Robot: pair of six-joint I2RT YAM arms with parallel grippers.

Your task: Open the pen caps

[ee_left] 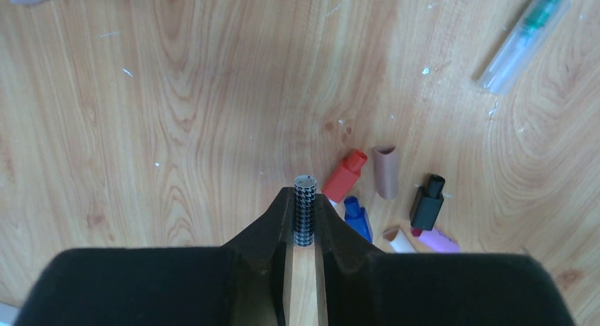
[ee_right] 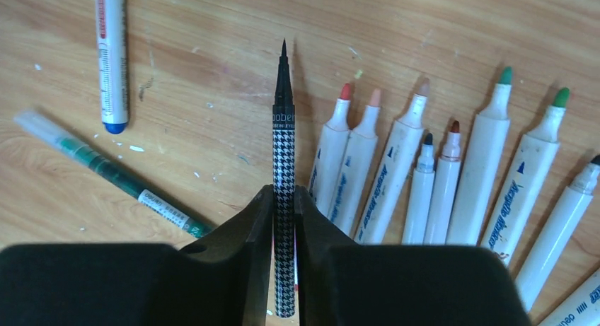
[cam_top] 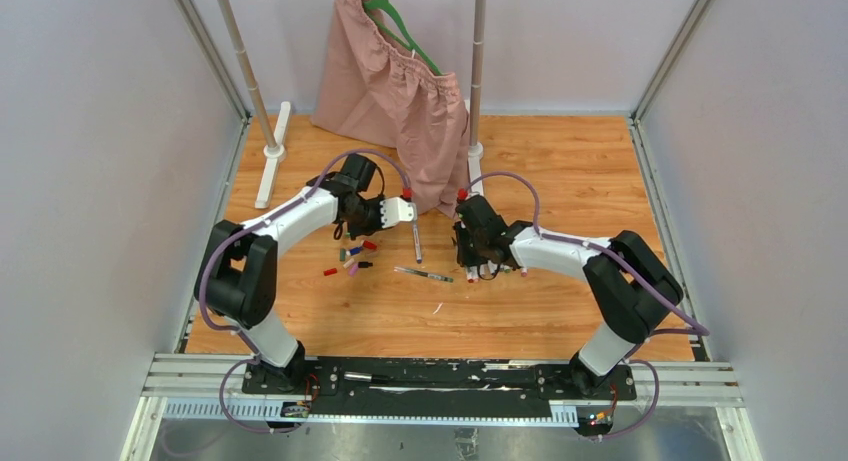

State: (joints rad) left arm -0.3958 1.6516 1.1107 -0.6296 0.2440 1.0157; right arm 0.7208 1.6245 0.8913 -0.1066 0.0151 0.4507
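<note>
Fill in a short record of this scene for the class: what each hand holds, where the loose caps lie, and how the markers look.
left hand: shut on the houndstooth cap, with no pen in it
right hand: shut on the houndstooth pen, its black tip bare
loose caps: red cap, black cap, blue cap and others, lying on the table by the left hand
white markers: in a row beside the right hand, coloured tips uncovered
</note>
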